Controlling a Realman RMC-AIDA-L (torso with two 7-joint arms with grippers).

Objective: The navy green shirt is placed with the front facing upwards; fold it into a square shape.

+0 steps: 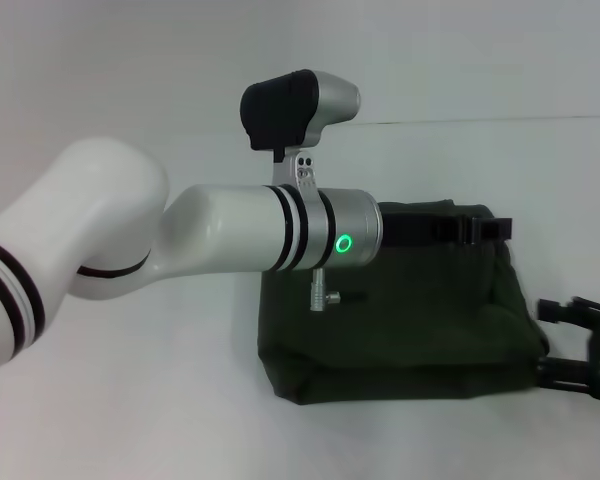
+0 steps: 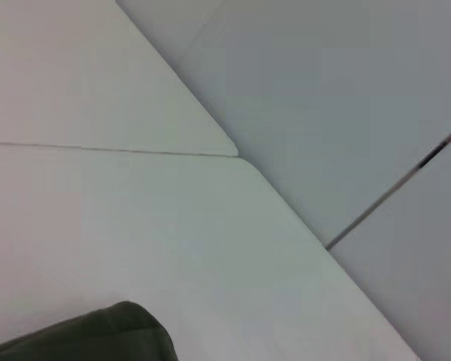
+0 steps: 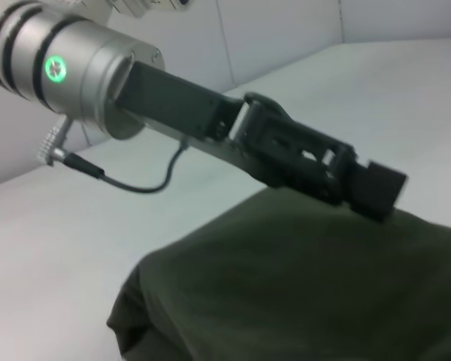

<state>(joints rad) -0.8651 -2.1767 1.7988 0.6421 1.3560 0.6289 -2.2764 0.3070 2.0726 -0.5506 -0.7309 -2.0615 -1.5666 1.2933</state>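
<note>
On the table (image 1: 130, 420) lies one folded navy green shirt (image 1: 400, 320), two claws beside it, grips unclear.

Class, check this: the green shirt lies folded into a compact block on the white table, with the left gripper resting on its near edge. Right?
Not quite. The left gripper is at the far edge of the shirt, not the near one, as the head view shows. The shirt is indeed folded on the white table.

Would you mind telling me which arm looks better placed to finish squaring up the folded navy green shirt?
Probably left: the left gripper hangs over the navy green folded shirt's far edge, while the right gripper sits beside its right edge.
</note>
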